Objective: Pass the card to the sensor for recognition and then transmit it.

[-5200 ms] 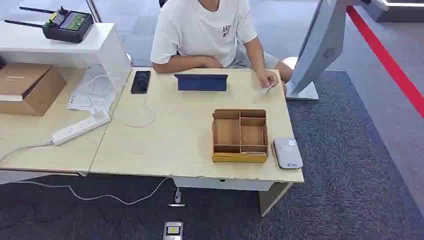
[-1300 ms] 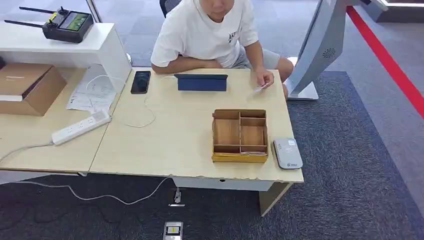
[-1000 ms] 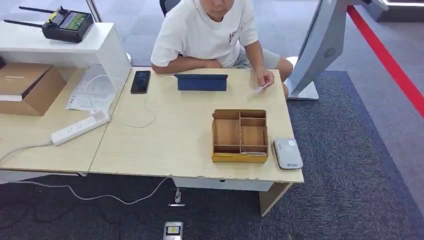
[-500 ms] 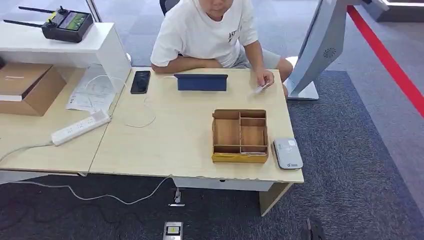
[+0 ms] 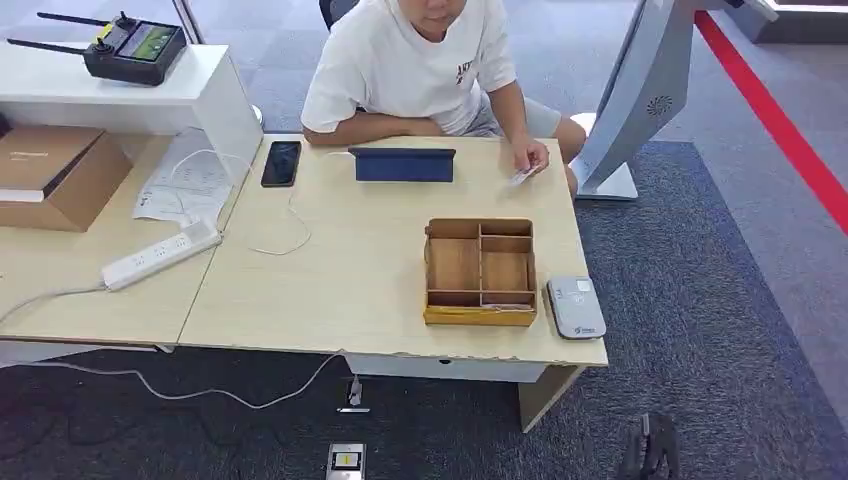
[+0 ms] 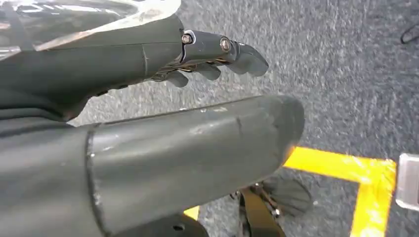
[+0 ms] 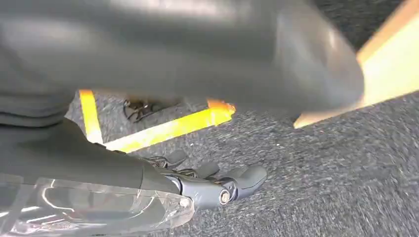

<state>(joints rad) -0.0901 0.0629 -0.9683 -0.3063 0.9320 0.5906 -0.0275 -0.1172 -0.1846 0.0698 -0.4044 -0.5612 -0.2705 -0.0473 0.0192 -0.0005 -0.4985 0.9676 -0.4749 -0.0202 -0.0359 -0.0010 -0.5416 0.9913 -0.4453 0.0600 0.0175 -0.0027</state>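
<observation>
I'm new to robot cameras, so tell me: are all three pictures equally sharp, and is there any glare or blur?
Head view: evenly lit and sharp, soft shadow under the table. Left wrist view: crisp, with glare on the clear cover of the left hand. Right wrist view: the grey part at the top is smeared by blur, as is the carpet.

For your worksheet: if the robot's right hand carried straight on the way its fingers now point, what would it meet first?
Probably the carpet. The right hand, open and empty, points mostly down toward the carpet, beside the table's right end; depth is unclear, so the table corner could lie close.
</observation>
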